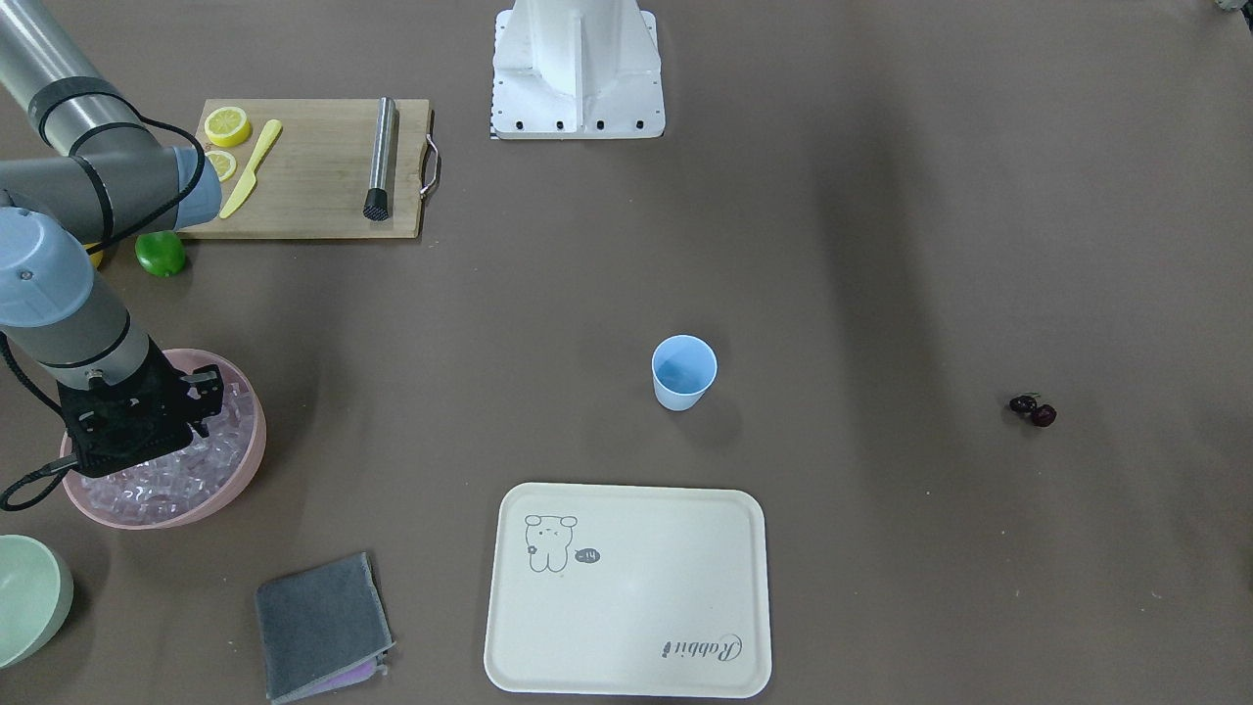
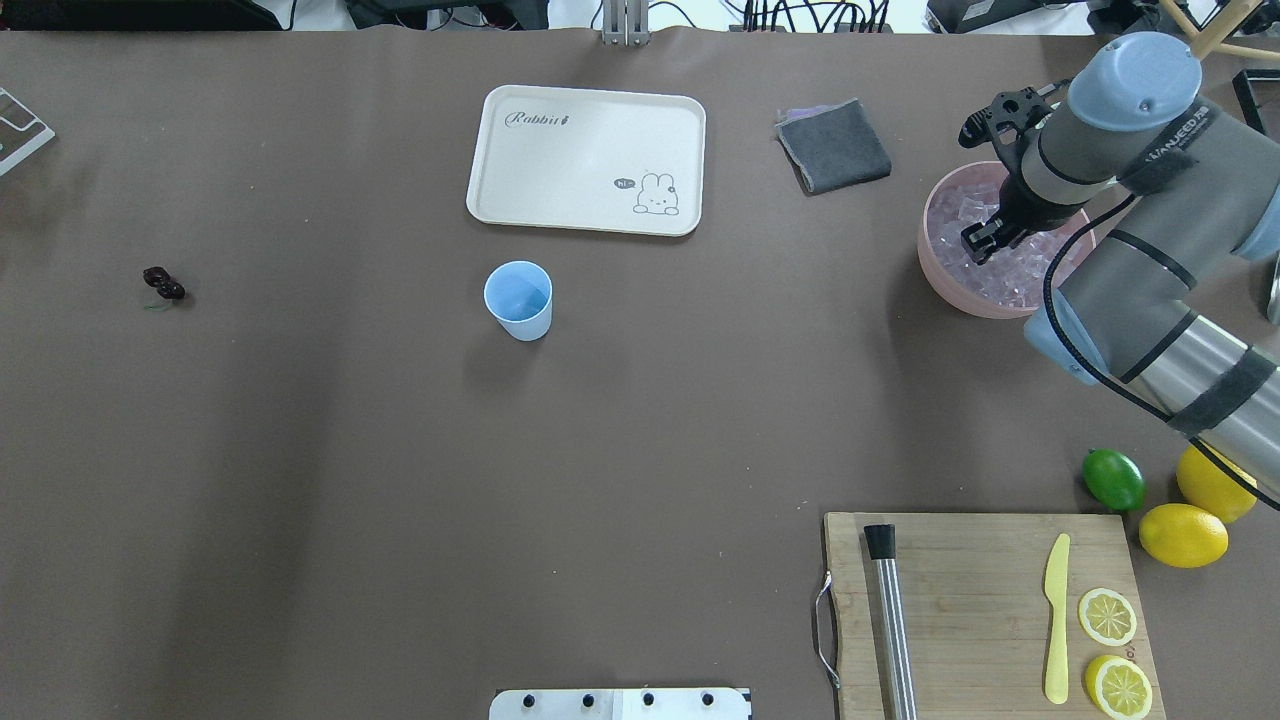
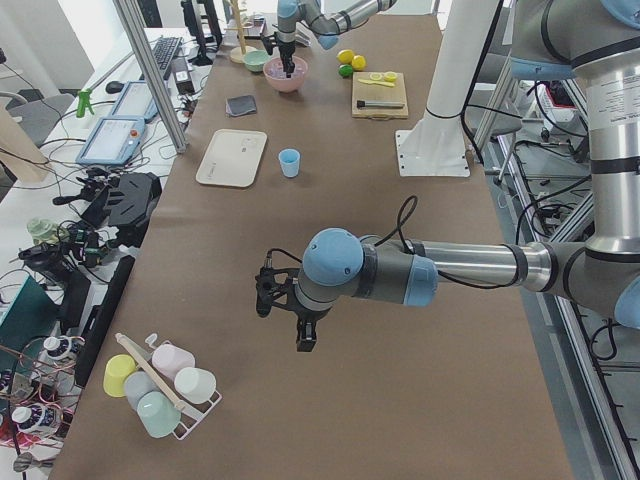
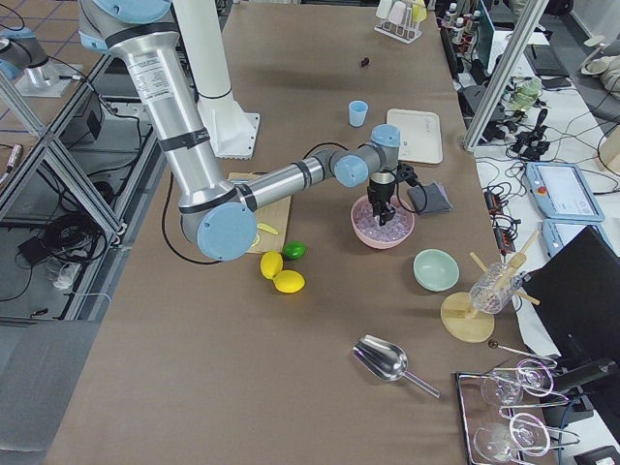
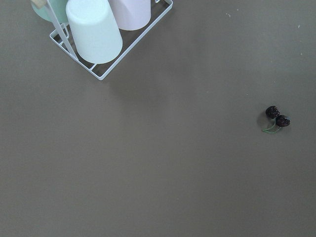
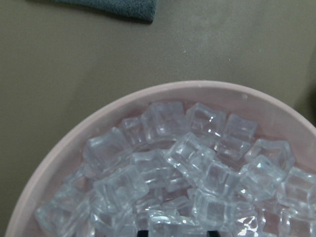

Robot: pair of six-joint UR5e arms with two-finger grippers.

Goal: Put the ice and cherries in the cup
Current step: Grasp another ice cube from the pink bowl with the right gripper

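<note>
Right gripper (image 2: 980, 243) points straight down into pink bowl (image 2: 935, 280), jaws apart just over ice (image 6: 187, 163), gripping nothing. Left gripper (image 3: 303, 340) hangs above table (image 3: 400, 400); opening: cannot tell. Cup (image 2: 518, 300) upright, mid-table. Cherries (image 2: 163, 284) lie side by side, well apart from cup.

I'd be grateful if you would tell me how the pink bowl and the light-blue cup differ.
The pink bowl is wide and shallow; the light-blue cup is narrow and tapered. The bowl is filled with ice; the cup looks empty. The right claw hangs over the bowl, while nothing is near the cup. Both stand upright on the table.
</note>
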